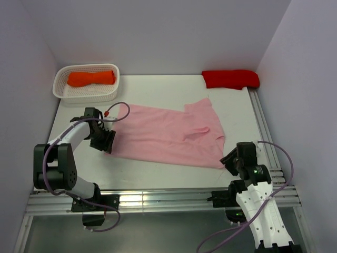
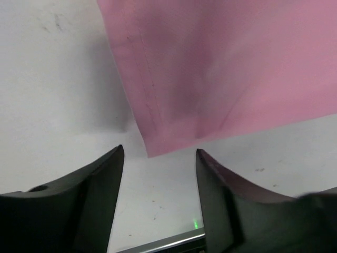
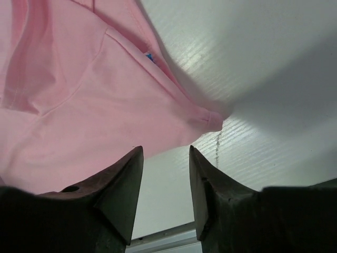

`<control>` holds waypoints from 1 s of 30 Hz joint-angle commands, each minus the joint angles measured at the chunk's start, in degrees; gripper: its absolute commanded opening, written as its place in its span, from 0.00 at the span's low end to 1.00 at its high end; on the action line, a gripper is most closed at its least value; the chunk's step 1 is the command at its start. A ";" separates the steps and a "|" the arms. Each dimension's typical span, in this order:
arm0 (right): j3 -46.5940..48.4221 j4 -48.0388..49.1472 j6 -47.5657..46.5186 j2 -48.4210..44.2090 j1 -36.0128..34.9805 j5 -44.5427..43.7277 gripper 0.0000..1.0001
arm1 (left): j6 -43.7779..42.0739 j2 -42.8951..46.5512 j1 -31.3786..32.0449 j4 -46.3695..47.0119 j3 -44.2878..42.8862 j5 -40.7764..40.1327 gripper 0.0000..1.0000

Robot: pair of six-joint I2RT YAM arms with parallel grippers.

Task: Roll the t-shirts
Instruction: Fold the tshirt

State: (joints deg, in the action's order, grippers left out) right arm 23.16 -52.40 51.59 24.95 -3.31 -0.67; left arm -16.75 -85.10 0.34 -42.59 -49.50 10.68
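The left end effector and right end effector hang open and empty, each facing a near corner of the pink t-shirt, likely to leave both and move on. It lies spread mid-tabletop. Beyond, an orange t-shirt fills the basket; a red t-shirt waits far right.

The left hand tilts downward, jaws parted, gripping nothing. The right hand is likewise lowered, jaws apart and empty.
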 commanded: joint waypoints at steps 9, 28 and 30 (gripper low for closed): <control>10.84 9.93 -3.95 10.72 0.15 -1.36 0.52 | -4.16 1.88 -0.16 -6.19 -19.64 4.94 0.72; 41.52 30.43 -16.17 60.29 2.87 -2.85 0.49 | -16.73 -30.46 8.54 13.40 -43.92 -0.92 0.66; 43.63 30.87 -16.52 62.49 4.61 -2.41 0.48 | -16.82 -33.81 8.54 13.32 -46.82 -2.76 0.66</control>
State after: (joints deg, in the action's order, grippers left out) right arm 63.18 -24.38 37.47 85.45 -0.58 -3.68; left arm -30.52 -116.73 9.06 -31.99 -91.31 10.41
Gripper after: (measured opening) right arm 0.485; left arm 0.663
